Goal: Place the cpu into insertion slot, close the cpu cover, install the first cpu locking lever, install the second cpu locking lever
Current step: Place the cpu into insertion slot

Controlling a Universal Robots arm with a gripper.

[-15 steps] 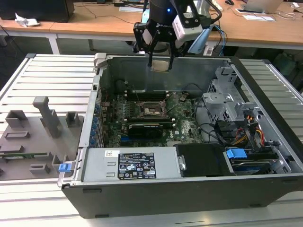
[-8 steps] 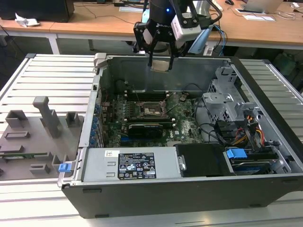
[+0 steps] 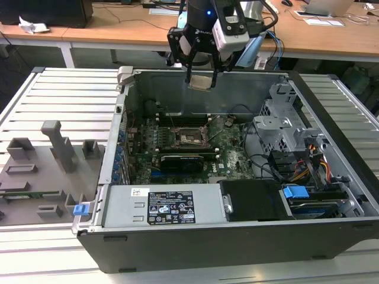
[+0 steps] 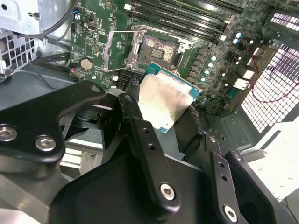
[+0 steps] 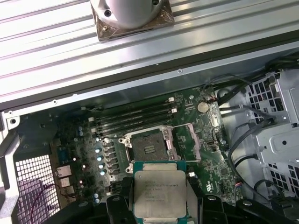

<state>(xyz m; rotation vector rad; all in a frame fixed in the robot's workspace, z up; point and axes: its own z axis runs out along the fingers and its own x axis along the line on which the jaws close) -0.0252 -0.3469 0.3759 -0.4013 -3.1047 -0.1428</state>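
Observation:
My gripper [image 3: 200, 72] hangs over the back wall of the open computer case [image 3: 237, 248], shut on the cpu [image 3: 202, 81], a small square chip with a silvery-beige top. In both wrist views the cpu [image 4: 164, 99] [image 5: 158, 190] sits between the black fingers [image 4: 140, 135], gripped at two opposite edges. Well below it on the green motherboard lies the insertion slot [image 3: 190, 137] [image 4: 159, 46] [image 5: 146, 147], dark and uncovered. The cpu cover [image 4: 108, 49], a thin silvery frame, stands swung open beside the slot.
A black graphics card [image 3: 180, 160] lies just in front of the slot. A grey power supply [image 3: 160, 204] fills the case's near side, and a metal drive cage [image 3: 284, 127] with cables stands on the exterior view's right. Grey fixtures [image 3: 41, 171] sit on the ribbed table.

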